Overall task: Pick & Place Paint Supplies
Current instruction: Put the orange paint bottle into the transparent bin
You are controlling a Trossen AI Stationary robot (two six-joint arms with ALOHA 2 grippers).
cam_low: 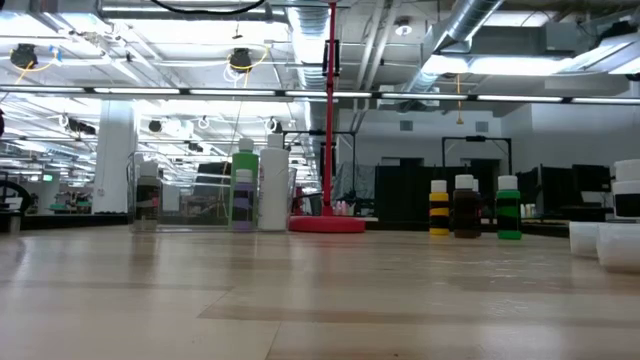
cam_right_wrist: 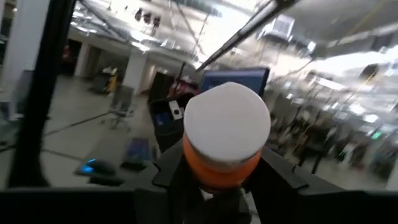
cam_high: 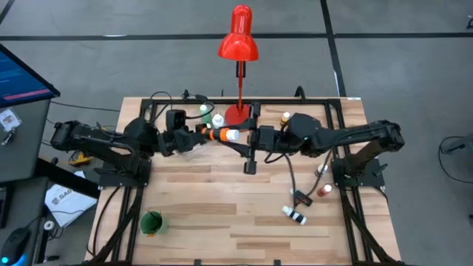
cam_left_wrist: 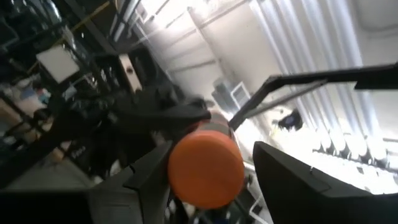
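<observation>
Orange bottle [cam_high: 222, 134] held lying crosswise above the table's far middle, white cap toward right gripper [cam_high: 242, 136] clamped on it, base toward left gripper [cam_high: 201, 134] spreading open.

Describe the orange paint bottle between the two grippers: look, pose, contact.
The orange paint bottle is small, with an orange body, a dark band and a white cap; it looks like plastic. It lies horizontal in mid-air above the table's far half, in front of the red lamp base, cap toward the right arm. The right gripper is clamped on the cap end. The left gripper sits at the orange bottom, fingers spread apart beside it, so this looks like a handover.
</observation>
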